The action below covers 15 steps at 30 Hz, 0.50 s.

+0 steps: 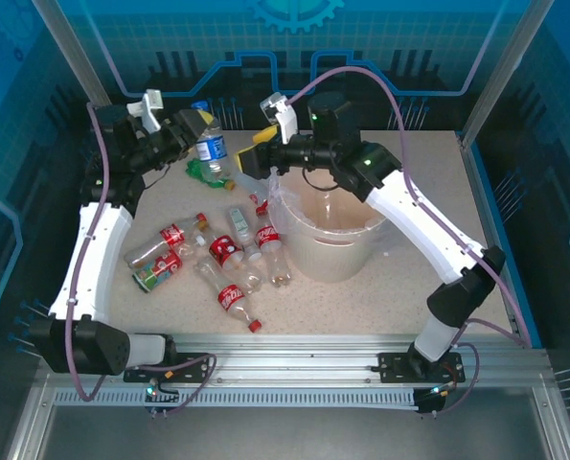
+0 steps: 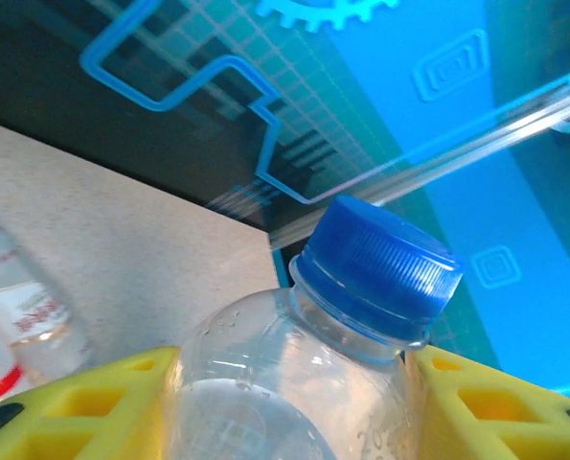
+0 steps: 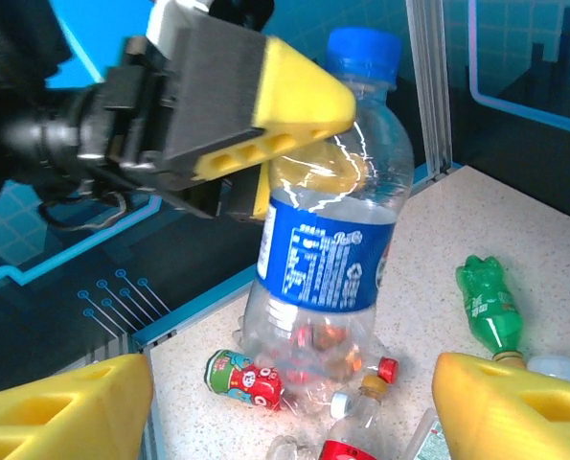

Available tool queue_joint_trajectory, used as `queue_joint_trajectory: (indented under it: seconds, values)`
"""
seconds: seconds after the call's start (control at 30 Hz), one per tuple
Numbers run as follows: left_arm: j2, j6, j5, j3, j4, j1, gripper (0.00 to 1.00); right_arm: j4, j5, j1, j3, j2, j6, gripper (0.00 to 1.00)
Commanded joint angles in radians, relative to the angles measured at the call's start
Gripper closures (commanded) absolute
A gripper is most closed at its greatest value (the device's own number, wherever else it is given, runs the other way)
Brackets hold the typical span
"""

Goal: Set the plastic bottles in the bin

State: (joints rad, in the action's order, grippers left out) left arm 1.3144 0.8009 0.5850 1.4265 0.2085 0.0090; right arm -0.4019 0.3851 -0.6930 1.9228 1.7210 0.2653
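Observation:
A clear plastic bottle point(image 1: 209, 147) with a blue label and blue cap point(image 2: 380, 266) hangs upright above the table's far left, and my left gripper point(image 1: 204, 125) is shut on its shoulder. Its yellow fingers point(image 2: 93, 407) press both sides of the bottle point(image 2: 265, 383). My right gripper point(image 1: 256, 150) stands open just right of it, facing the bottle point(image 3: 328, 240) with nothing between its fingers point(image 3: 64, 407). A green bottle point(image 3: 486, 307) lies on the table beyond. Several red-labelled bottles point(image 1: 225, 251) lie left of the cream bin point(image 1: 337, 251).
A clear bag liner point(image 1: 285, 192) sticks up from the bin's left rim, close under the right gripper. A crushed red and green can point(image 3: 246, 377) lies nearer the front than the held bottle. Blue enclosure walls and a metal post point(image 3: 428, 86) stand behind.

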Motion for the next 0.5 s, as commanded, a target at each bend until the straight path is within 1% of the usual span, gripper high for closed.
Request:
queue_joint_trajectory:
  seconds: [0.0, 0.1, 0.27, 0.37, 0.47]
  values:
    - [-0.015, 0.074, 0.012, -0.016, -0.114, -0.047, 0.5, 0.057, 0.04, -0.01, 0.055, 0.047, 0.044, 0.2]
    - [-0.011, 0.103, 0.01, -0.029, -0.165, -0.077, 0.51, 0.057, 0.035, -0.009, 0.069, 0.08, 0.054, 0.17]
    - [-0.008, 0.128, 0.008, -0.039, -0.205, -0.102, 0.52, 0.056, 0.026, -0.004, 0.079, 0.118, 0.06, 0.18]
    - [-0.001, 0.126, 0.009, -0.041, -0.205, -0.106, 0.52, 0.068, 0.042, 0.001, 0.083, 0.131, 0.082, 0.23]
    - [0.004, 0.123, 0.008, -0.041, -0.202, -0.107, 0.52, 0.076, 0.044, 0.004, 0.078, 0.128, 0.088, 0.31]
